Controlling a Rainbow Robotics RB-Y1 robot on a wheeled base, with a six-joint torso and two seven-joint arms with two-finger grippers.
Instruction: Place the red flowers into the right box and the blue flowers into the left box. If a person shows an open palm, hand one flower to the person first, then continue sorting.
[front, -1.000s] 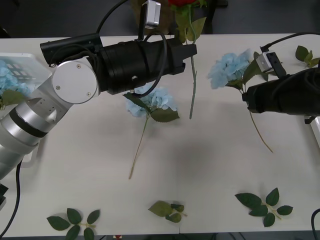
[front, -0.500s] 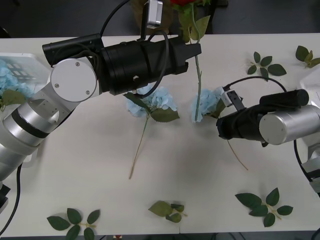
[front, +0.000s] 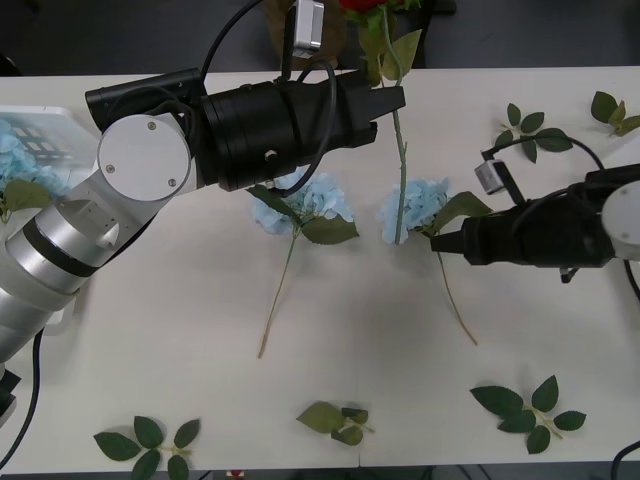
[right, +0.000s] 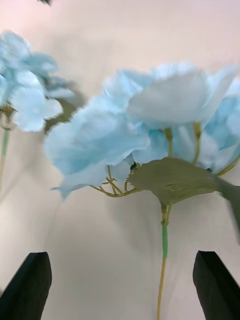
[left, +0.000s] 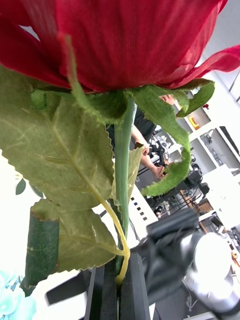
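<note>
Blue flower (front: 414, 207) lies at 9 o'clock of the open, empty right claw (front: 437, 243), stem trailing toward 5; left claw (front: 388, 100) clamps the red flower (left: 125, 40).

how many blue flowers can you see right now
3. One blue flower lies on the table mid-left, partly under the left arm. A second lies at the centre, before the open right gripper. A third sits in the left box. More may be hidden.
</note>
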